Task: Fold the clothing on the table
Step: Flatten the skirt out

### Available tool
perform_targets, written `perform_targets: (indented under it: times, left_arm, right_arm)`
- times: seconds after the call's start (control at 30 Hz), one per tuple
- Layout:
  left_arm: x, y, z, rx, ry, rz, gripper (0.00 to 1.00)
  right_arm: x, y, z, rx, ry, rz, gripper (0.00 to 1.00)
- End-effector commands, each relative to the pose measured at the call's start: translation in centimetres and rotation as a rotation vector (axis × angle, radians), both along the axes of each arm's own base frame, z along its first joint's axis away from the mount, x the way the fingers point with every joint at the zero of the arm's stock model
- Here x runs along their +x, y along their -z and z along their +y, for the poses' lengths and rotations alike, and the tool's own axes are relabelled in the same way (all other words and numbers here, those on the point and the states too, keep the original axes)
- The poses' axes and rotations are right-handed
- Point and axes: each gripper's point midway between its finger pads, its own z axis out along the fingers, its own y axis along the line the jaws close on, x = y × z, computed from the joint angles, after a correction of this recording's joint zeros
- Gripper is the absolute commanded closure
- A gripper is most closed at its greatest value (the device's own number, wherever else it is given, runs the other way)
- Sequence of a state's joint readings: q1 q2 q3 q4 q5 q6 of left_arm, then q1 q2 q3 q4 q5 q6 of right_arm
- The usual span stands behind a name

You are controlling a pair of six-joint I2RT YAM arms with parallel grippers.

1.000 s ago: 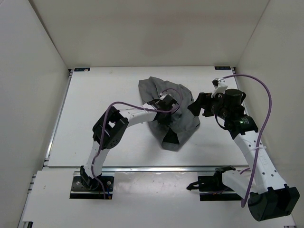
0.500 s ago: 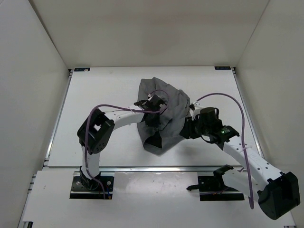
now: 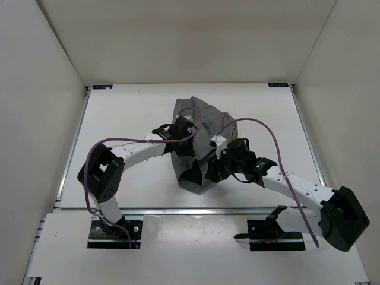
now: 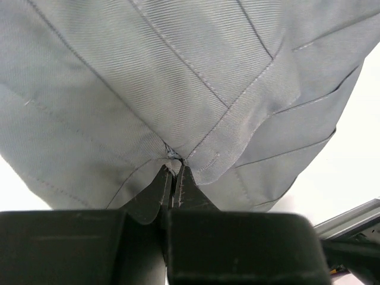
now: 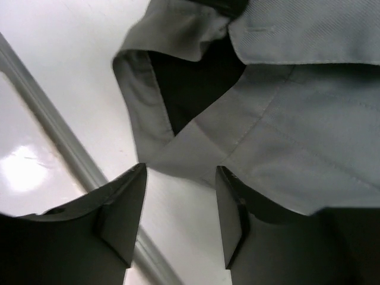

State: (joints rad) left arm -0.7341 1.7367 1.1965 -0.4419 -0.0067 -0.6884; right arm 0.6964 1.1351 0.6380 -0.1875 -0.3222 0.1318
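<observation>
We look down into a white booth: a plain back wall (image 3: 190, 41), a left wall (image 3: 35, 119) and a right wall (image 3: 347, 89) close in around a broad matte white bench (image 3: 119, 119). The bench fills the middle of the top view and carries thin metal rails, one along its left side (image 3: 72, 148) and one along its near edge (image 3: 178, 209). A white ledge (image 3: 196, 237) lies in front of the near rail, where two dark base plates (image 3: 116, 228) hold the arms. The grey clothing (image 3: 205, 119) is bunched a little right of the bench's middle. It runs from the far half down to just short of the near rail, and its near end gapes to show a dark inside. The left arm (image 3: 136, 151) reaches in from the left over bare bench, and the right arm (image 3: 297, 187) comes in low from the right corner. A purple cable (image 3: 261, 123) loops above each arm. The left tool (image 4: 175, 178) is pinched tight on a puckered seam of the clothing, and the pleated cloth spreads out from its tips. The right tool (image 5: 181, 178) stands with its fingers apart at the near hem, where a corner of the fabric hangs just ahead of the gap. Bare bench and the rail show between the fingers, which clamp nothing. Small black brackets (image 3: 102, 86) mark the bench's far corners.
</observation>
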Motion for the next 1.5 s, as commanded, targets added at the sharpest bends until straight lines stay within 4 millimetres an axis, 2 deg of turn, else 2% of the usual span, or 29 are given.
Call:
perform_targets:
  times: [0.0,0.07,0.1,0.27,0.37,0.5,0.53,0.57,0.63,0.8,0.87,0.93,0.97,1.0,1.07,1.1,1.17,1.23,1.27,1.3,1.33,1.37,1.43,1.47]
  left_arm:
    - [0.2,-2.5,0.3,-0.075,-0.008,-0.034,1.00]
    - [0.1,-2.5,0.7,-0.073,-0.009,-0.038,1.00]
    - [0.1,-2.7,0.7,-0.078,-0.008,-0.043,1.00]
    - [-0.2,-2.2,1.7,-0.079,-0.014,-0.026,1.00]
    - [-0.4,-2.0,2.0,-0.085,-0.015,-0.023,1.00]
    - [-0.5,-2.0,2.4,-0.088,-0.022,-0.026,1.00]
    - [-0.4,-2.2,2.5,-0.095,-0.022,-0.027,1.00]
    - [-0.4,-2.3,2.6,-0.098,-0.023,-0.028,1.00]
    - [-0.3,-2.3,2.8,-0.102,-0.028,-0.031,1.00]
    - [-0.5,-2.0,3.0,-0.105,-0.029,-0.021,1.00]
    - [-0.3,-2.1,3.0,-0.106,-0.027,-0.026,1.00]
    - [-0.6,-1.9,3.1,-0.105,-0.021,-0.022,1.00]
    - [-0.7,-1.9,3.2,-0.108,-0.026,-0.017,1.00]
    - [-0.6,-1.8,3.5,-0.104,-0.033,-0.019,1.00]
    - [-0.5,-2.1,3.9,-0.109,-0.036,-0.026,1.00]
    - [-0.2,-2.4,4.5,-0.117,-0.051,-0.030,1.00]
    - [0.1,-3.7,5.2,-0.132,-0.052,-0.057,1.00]
    - [1.5,-5.7,7.3,-0.164,-0.105,-0.089,1.00]
    - [1.6,-7.4,8.2,-0.181,-0.117,-0.118,1.00]
    - [2.4,-9.6,9.7,-0.200,-0.157,-0.170,1.00]
    - [2.7,-11.7,11.3,-0.220,-0.195,-0.215,1.00]
    - [3.3,-13.0,12.6,-0.237,-0.234,-0.247,1.00]
    - [3.2,-17.6,14.2,-0.305,-0.267,-0.351,1.00]
    - [3.2,-18.6,15.0,-0.320,-0.290,-0.368,1.00]
  right_arm:
    - [0.7,0.7,0.8,0.009,-0.101,-0.086,0.52]
    - [1.4,1.0,0.9,0.002,-0.084,-0.130,0.50]
    - [1.2,1.7,0.8,-0.011,-0.081,-0.115,0.49]
    - [1.5,1.7,1.7,0.010,-0.138,-0.215,0.47]
    - [1.5,2.4,2.0,0.000,-0.136,-0.246,0.43]
    - [2.2,2.8,1.9,-0.036,-0.104,-0.301,0.43]
    - [1.9,3.2,1.9,-0.044,-0.116,-0.316,0.44]
    - [2.4,2.2,2.1,-0.020,-0.105,-0.351,0.45]
    - [2.6,2.5,1.8,-0.017,-0.105,-0.355,0.46]
    - [2.3,4.8,1.9,-0.061,-0.143,-0.306,0.49]
    - [2.1,5.9,1.9,-0.086,-0.150,-0.287,0.57]
    - [2.0,6.8,1.9,-0.115,-0.162,-0.270,0.70]
    - [2.0,6.7,2.2,-0.120,-0.166,-0.276,0.89]
    - [2.1,6.9,1.8,-0.129,-0.156,-0.271,1.00]
    - [2.5,5.6,2.1,-0.094,-0.126,-0.287,1.00]
    - [2.6,4.2,2.3,-0.058,-0.124,-0.316,1.00]
    - [3.4,0.8,2.3,0.009,-0.089,-0.379,1.00]
    - [4.3,-4.8,1.7,0.109,-0.040,-0.498,1.00]
    - [5.0,-7.0,0.9,0.144,-0.003,-0.538,1.00]
    - [4.4,-9.9,0.6,0.216,-0.026,-0.605,1.00]
    - [4.4,-13.4,-0.6,0.286,-0.019,-0.688,1.00]
    - [4.8,-16.2,-2.1,0.330,0.015,-0.764,1.00]
    - [3.6,-19.7,-3.5,0.403,-0.022,-0.863,1.00]
    - [3.4,-21.3,-4.4,0.424,-0.019,-0.896,1.00]
